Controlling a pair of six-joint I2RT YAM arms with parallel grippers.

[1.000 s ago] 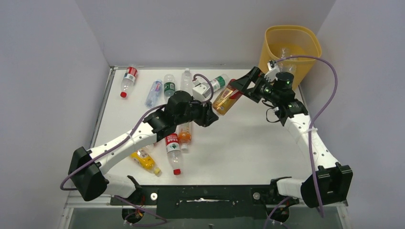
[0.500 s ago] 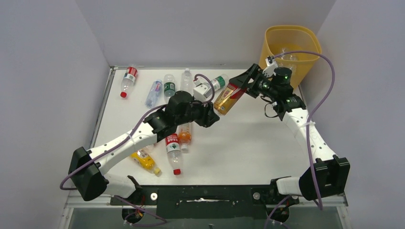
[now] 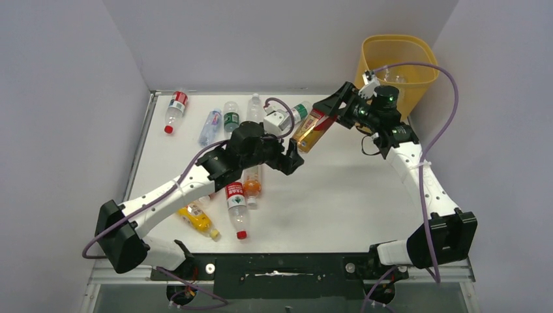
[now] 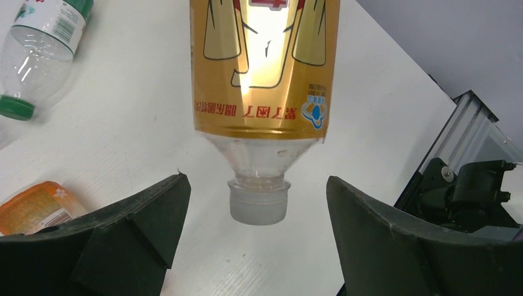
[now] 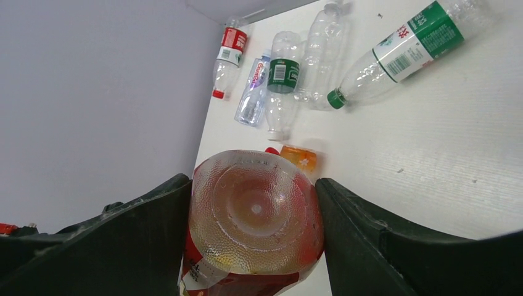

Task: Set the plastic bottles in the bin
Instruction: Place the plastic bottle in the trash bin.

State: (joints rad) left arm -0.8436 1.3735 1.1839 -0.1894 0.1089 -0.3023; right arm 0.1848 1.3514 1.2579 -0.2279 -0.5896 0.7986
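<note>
An orange-labelled plastic bottle [image 3: 312,130] hangs tilted above the table's middle, cap end down. My right gripper [image 3: 332,115] is shut on its base [image 5: 256,209], one finger on each side. My left gripper [image 3: 293,156] stands open just below; its fingers flank the whitish cap [image 4: 258,200] without touching it. The yellow-orange bin [image 3: 365,65] stands at the back right, behind the right wrist, with a clear bottle [image 3: 391,72] inside. Several more plastic bottles lie on the table, among them a green-labelled one [image 3: 297,114] and a red-labelled one [image 3: 237,205].
A row of bottles lies along the back left: red-labelled [image 3: 175,107], blue [image 3: 210,125], dark-green-labelled [image 3: 231,117] and clear [image 3: 255,109]. An orange bottle [image 3: 252,186] and a yellow one [image 3: 197,220] lie under the left arm. Grey walls close in three sides.
My right gripper is still shut on the orange-labelled bottle's base. My left gripper, shut on the cap end before, has opened and let go. The bottle has shifted slightly up and back.
</note>
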